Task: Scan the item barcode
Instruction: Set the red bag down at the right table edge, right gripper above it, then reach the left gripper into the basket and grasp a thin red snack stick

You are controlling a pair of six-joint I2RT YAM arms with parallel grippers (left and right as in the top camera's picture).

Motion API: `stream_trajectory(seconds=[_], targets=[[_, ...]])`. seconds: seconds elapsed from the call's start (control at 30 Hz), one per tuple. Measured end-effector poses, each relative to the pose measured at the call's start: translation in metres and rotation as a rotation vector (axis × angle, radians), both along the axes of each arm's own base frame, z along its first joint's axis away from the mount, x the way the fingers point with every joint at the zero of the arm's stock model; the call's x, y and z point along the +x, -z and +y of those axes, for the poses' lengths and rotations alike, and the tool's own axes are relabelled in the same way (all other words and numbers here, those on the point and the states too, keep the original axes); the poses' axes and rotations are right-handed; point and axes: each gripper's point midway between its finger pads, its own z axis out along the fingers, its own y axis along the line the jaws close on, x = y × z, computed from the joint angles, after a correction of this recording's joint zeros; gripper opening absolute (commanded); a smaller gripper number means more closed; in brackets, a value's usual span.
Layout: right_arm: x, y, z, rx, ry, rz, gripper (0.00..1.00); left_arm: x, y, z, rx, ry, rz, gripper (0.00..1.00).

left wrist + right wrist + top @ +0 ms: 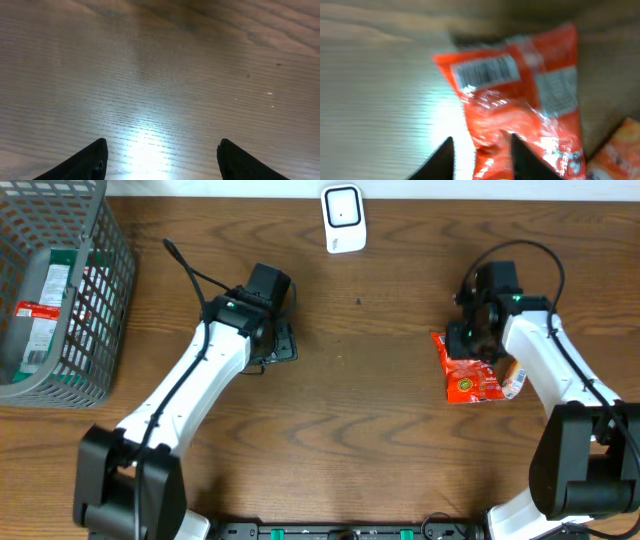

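Observation:
A red snack bag [468,376] lies flat on the wooden table at the right. In the right wrist view the red snack bag [520,115] shows a white barcode label [487,72] facing up near its top left corner. My right gripper [472,342] hovers over the bag's upper left part. The right gripper [481,137] has its jaws partly apart around the bag's left edge, with bare table showing between the left finger and the bag. A white scanner [343,218] stands at the table's far edge, centre. My left gripper [162,142] is open over bare wood; the left gripper [280,345] sits left of centre.
A grey wire basket [110,290] holding packaged items stands at the far left. An orange packet [512,376] lies just right of the red bag, partly under my right arm, and the orange packet [620,150] appears at the right wrist view's lower right.

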Motion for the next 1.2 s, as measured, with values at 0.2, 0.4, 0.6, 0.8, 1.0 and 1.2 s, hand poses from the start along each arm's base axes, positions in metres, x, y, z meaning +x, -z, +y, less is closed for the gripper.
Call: stream_trajectory(seconds=[0.2, 0.4, 0.6, 0.8, 1.0, 1.2], targets=[[0.001, -0.005, 0.012, 0.067, -0.015, -0.002, 0.78, 0.009, -0.070, 0.000, -0.010, 0.047, -0.116, 0.71], [0.001, -0.006, 0.021, 0.118, -0.025, 0.000, 0.99, 0.045, -0.194, 0.048, 0.046, -0.064, -0.388, 0.71], [-0.001, -0.007, 0.025, 0.158, 0.035, 0.015, 0.99, 0.053, -0.276, 0.151, 0.114, -0.341, -0.607, 0.71], [0.001, -0.008, 0.027, 0.186, 0.131, 0.025, 0.99, 0.039, -0.267, 0.253, 0.200, -0.622, -0.571, 0.71], [0.001, -0.008, 0.028, 0.198, 0.173, 0.034, 0.99, 0.036, -0.238, 0.320, 0.208, -0.841, -0.507, 0.71], [0.001, -0.008, 0.028, 0.202, 0.191, 0.037, 0.99, 0.055, -0.199, 0.356, 0.210, -0.921, -0.447, 0.71]])
